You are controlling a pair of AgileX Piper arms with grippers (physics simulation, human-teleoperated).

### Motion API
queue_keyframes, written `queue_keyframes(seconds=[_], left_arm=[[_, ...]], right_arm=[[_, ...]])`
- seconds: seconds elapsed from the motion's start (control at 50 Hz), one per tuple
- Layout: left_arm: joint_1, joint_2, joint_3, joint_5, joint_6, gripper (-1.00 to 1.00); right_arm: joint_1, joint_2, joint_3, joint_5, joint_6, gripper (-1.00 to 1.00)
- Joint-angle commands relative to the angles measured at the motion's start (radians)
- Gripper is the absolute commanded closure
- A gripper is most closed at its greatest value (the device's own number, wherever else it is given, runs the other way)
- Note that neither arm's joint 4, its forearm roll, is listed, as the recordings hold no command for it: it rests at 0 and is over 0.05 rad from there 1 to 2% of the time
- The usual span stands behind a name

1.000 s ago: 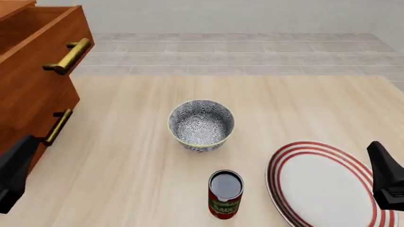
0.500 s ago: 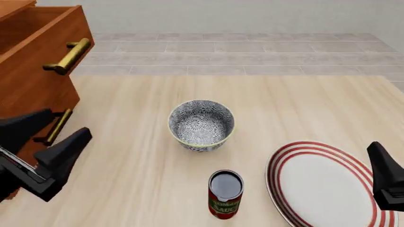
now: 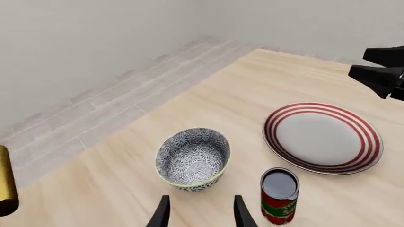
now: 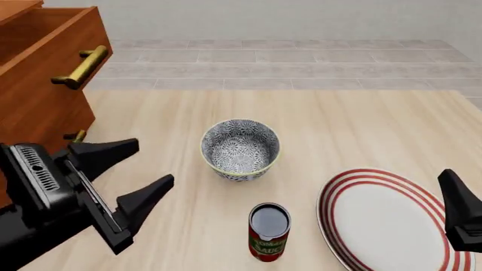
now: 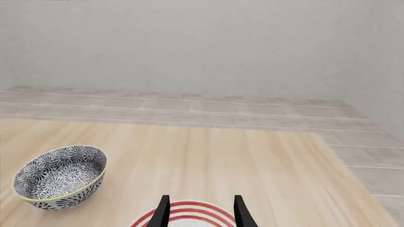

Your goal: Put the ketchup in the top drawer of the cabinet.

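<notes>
Ketchup [image 4: 269,232], lettering too blurred to be read, is seen bottom centre, between bowl [image 4: 240,149] and plate [image 4: 391,219]. Left gripper [image 4: 139,176] is spread apart lower left; right gripper [image 5: 198,212] likewise.

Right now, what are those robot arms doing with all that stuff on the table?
The left gripper is open and empty, left of the ketchup, which stands untouched beside the striped plate, with the patterned bowl behind it. The top drawer of the cabinet is already pulled out. The right gripper hangs open over the plate.
</notes>
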Motion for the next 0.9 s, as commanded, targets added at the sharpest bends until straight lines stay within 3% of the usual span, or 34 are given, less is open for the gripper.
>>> queue_keyframes(seconds=[0.02,0.16,0.26,0.36,0.62,0.9], left_arm=[[-0.124,0.165,-0.015,-0.088,0.016,-1.0],[-0.195,0.331,-0.032,-0.179,0.047,-1.0],[-0.232,0.408,-0.049,-0.208,-0.018,-1.0],[-0.244,0.497,-0.045,-0.271,-0.004,-1.0],[-0.296,0.622,-0.074,-0.299,-0.022,-1.0],[-0.3,0.699,-0.068,-0.359,0.013,-1.0]], right_arm=[[0.007,0.003,0.001,-0.003,0.0,-1.0],[0.007,-0.009,-0.006,0.011,0.003,-1.0],[0.012,-0.004,-0.001,0.0,0.01,-1.0],[0.013,-0.006,0.001,0.0,0.008,-1.0],[0.015,-0.013,-0.004,0.007,0.011,-1.0],[0.018,-0.016,-0.014,0.012,0.022,-1.0]])
